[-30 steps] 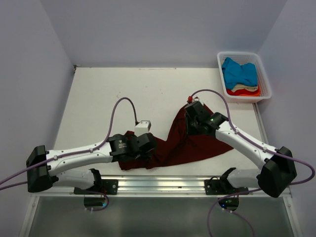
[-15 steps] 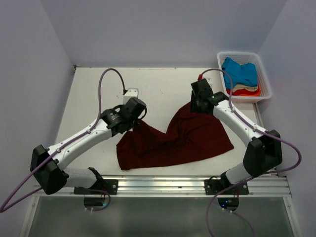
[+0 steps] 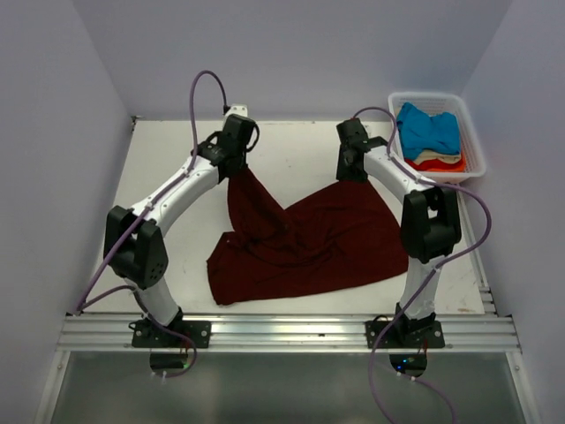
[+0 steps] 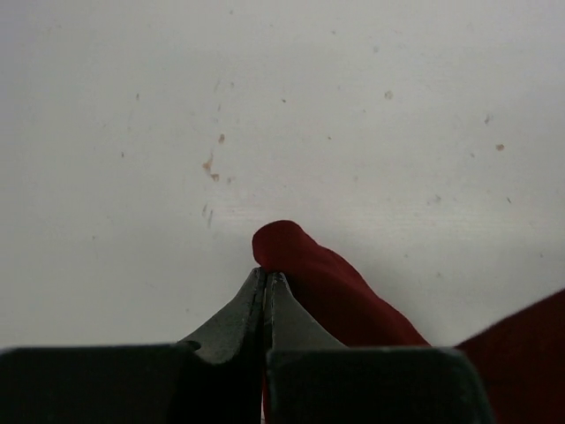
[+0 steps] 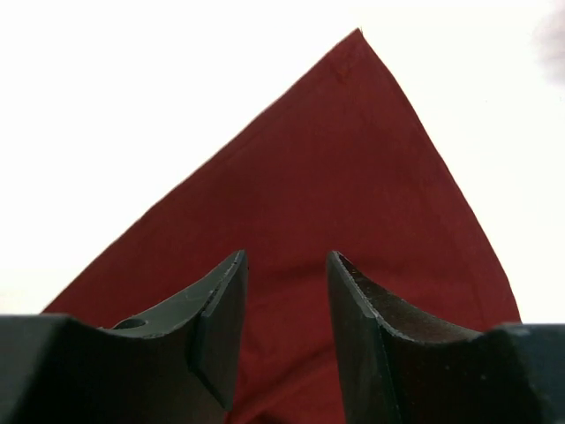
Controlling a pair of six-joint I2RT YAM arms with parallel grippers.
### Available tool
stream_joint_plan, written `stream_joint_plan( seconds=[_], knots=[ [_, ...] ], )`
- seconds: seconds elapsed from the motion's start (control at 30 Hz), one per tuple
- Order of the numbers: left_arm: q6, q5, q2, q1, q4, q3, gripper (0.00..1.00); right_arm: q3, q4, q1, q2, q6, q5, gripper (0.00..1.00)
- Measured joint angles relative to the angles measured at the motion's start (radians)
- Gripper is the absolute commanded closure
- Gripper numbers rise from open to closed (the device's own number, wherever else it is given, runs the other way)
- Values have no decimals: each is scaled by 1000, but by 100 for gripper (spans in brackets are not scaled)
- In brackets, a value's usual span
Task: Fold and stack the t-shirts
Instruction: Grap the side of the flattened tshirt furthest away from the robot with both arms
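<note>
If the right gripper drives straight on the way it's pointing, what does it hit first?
Likely the maroon t-shirt: its cloth lies right ahead of the open right gripper, though depth is unclear.

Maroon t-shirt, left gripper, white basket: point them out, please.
maroon t-shirt (image 3: 309, 238), top view, middle of the spread cloth.
left gripper (image 4: 267, 276), left wrist view, closed fingertips pinching the shirt's corner.
white basket (image 3: 427, 96), top view, far rim.

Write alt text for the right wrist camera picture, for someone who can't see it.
The right hand is open, jaws apart with nothing between them, poised over a dark maroon t-shirt. The cloth lies flat on the white table and narrows to a pointed corner at the top of the picture.
</note>
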Motion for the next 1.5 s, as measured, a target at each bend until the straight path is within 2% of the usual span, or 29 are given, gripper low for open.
stream_joint_plan(
  seconds=[0.2, 0.33, 0.5, 0.77, 1.0, 1.2, 1.37, 1.5],
  knots=[
    [37, 32, 122, 144, 40, 106, 100, 92, -1, -55, 80, -8, -24, 56],
    [57, 50, 208, 198, 67, 192, 100, 143, -1, -89, 112, -8, -39, 56],
    [72, 105, 304, 229, 108, 275, 100, 207, -2, -129, 170, -7, -63, 57],
    [134, 177, 499, 242, 115, 514, 100, 388, -41, -164, 301, -7, -66, 55],
    [146, 188, 558, 277, 101, 543, 100, 556, -80, -180, 401, -7, -67, 56],
    [131, 187, 608, 333, 89, 543, 100, 534, -82, -197, 407, -7, -77, 58],
    [116, 208, 654, 388, 93, 546, 100, 341, -13, -203, 335, -6, -117, 58],
    [108, 236, 729, 417, 95, 642, 100, 257, 8, -202, 273, -11, -158, 59]
  ],
)
